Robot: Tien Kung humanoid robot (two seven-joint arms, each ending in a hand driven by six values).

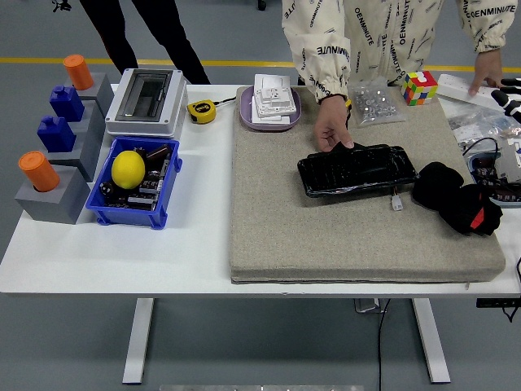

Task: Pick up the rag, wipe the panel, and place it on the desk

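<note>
On the grey mat (326, 244), right of centre, lay the glossy black panel (356, 169), flat and slightly skewed, a person's hand (332, 124) resting on its far-left edge. I judged the rag was the dark bundle just right of the panel; my right hand was off to the right, not yet on it. I wanted a firm gather of cloth before sweeping left across the panel, clear of that hand. My left arm was out of view.
</note>
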